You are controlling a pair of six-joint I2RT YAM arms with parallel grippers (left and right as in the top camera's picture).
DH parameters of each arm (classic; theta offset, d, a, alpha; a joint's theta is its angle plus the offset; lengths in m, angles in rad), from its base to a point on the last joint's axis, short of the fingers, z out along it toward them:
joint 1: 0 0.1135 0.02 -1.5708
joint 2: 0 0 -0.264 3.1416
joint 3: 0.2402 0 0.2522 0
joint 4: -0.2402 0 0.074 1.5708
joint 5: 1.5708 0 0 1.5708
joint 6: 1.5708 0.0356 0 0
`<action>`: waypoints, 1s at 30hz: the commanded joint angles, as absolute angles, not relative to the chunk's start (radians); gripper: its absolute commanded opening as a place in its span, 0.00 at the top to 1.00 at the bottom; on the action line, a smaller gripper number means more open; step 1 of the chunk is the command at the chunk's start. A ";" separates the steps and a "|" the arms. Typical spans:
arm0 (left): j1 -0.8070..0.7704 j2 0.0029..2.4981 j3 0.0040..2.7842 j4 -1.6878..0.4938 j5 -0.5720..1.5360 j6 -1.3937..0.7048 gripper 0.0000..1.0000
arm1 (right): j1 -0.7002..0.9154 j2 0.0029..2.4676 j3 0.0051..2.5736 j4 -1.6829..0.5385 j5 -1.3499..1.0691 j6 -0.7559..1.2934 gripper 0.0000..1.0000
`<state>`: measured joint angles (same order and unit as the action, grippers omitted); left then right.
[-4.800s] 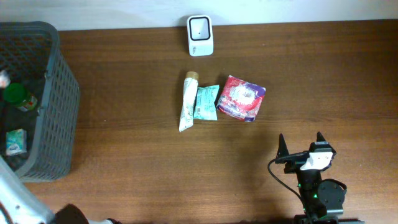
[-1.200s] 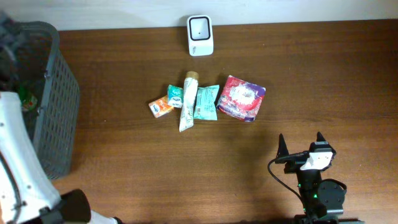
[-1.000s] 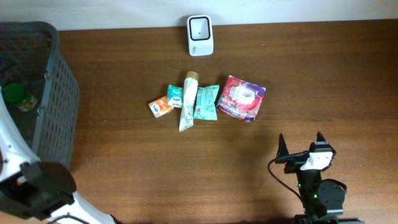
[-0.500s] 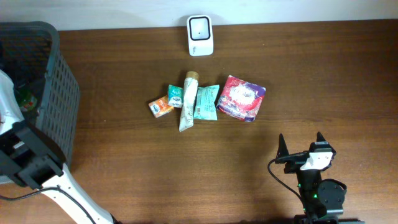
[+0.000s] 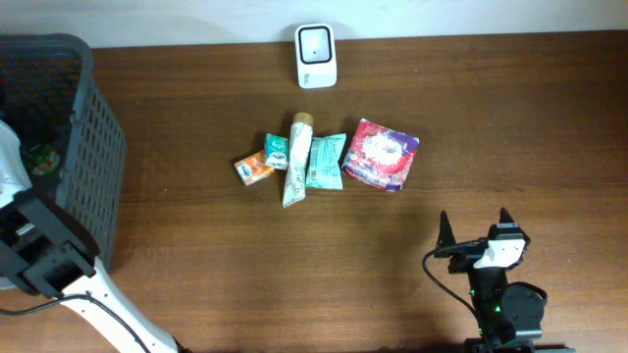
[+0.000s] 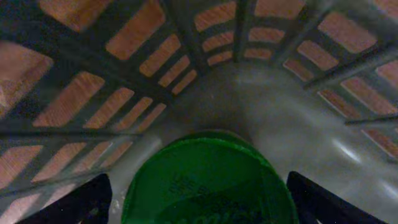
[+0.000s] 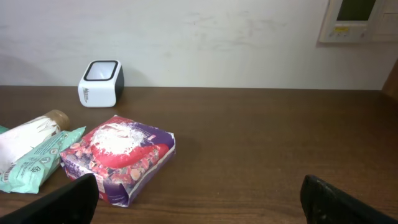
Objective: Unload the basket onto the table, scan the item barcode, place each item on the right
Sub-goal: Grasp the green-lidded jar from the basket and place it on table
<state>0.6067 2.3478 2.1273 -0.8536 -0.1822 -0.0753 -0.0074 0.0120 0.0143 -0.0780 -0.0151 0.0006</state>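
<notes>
The left gripper (image 6: 198,202) hangs inside the basket (image 5: 96,147). Its fingers are spread wide astride a green cap (image 6: 205,165), with a gap showing on the cap's left side, so it is not clamped. The right gripper (image 5: 474,218) sits at the near edge of the table (image 5: 510,118), released and empty. Farther out lie an orange pack (image 5: 253,169), a small teal pack (image 5: 276,150), a tube (image 5: 296,162), a sachet (image 5: 325,162) and a purple bag (image 5: 381,154). Farthest, the scanner (image 5: 316,42) stands by the wall (image 5: 471,15).
</notes>
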 commanded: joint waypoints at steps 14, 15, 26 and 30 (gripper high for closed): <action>0.619 2.342 2.058 -0.808 -0.067 -0.074 0.41 | 0.000 0.006 0.006 -0.079 -0.007 0.007 0.01; 0.618 2.315 2.058 -0.813 -0.067 -0.074 0.42 | 0.000 0.006 0.006 -0.079 -0.007 0.007 0.01; 0.617 1.801 2.058 -0.867 0.180 -0.083 0.46 | 0.000 0.006 0.006 -0.079 -0.007 0.007 0.01; 0.615 1.563 2.058 -0.838 0.372 -0.191 0.49 | 0.000 0.006 0.006 -0.079 -0.007 0.007 0.01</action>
<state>0.6117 1.6878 2.0472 -0.8627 0.1768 -0.1066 -0.0071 0.0120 0.0143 -0.0776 -0.0154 0.0006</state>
